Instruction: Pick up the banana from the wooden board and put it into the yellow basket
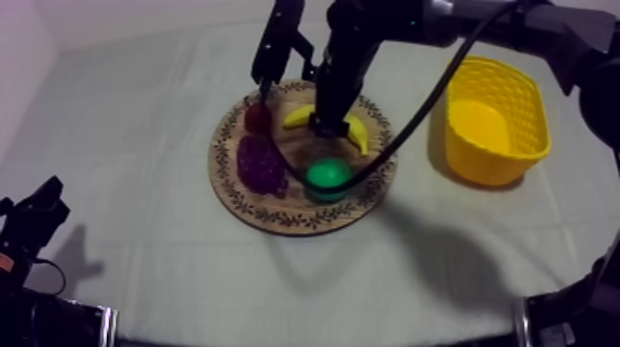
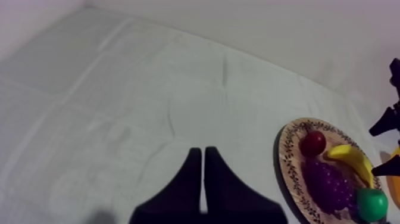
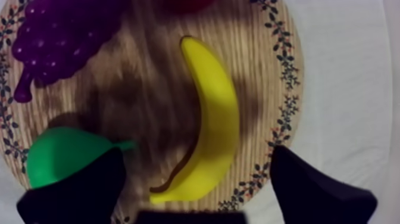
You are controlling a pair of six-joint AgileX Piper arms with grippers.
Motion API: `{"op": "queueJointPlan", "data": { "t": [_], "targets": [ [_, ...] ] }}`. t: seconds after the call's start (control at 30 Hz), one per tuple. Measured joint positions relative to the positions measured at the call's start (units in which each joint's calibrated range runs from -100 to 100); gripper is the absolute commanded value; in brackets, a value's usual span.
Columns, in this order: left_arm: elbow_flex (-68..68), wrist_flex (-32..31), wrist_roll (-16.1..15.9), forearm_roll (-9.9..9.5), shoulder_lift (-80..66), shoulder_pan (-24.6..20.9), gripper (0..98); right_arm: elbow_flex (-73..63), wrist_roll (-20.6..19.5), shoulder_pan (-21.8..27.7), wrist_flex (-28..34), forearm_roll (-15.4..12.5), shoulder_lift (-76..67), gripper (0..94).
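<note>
At the table's 8 o'clock edge the left gripper (image 1: 35, 210) rests with its fingers pressed together on nothing. The wooden board (image 1: 304, 220) lies mid-table, with the grapes (image 1: 261, 164) at its 9 o'clock, the small red fruit (image 1: 258, 117) at 11, the pear (image 1: 327, 175) at 5 and the banana (image 1: 358, 135) at 1. The right gripper (image 3: 197, 154) hangs over the banana, its fingers spread to either side and not closed on it. The yellow basket (image 1: 484, 164) stands at the board's 3 o'clock, apart from it.
</note>
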Motion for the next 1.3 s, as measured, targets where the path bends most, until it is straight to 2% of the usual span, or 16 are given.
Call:
{"op": "queueJointPlan", "data": {
  "t": [1.03, 1.3],
  "targets": [
    [0.0, 0.0, 0.0, 0.0, 0.0, 0.0, 0.1, -7.7, -1.6, 1.0, 0.3, 0.5, 11.8, 72.6],
    [0.0, 0.0, 0.0, 0.0, 0.0, 0.0, 0.1, -10.0, -2.6, 1.2, 0.0, -0.1, 13.3, 62.1]
  ]
}}
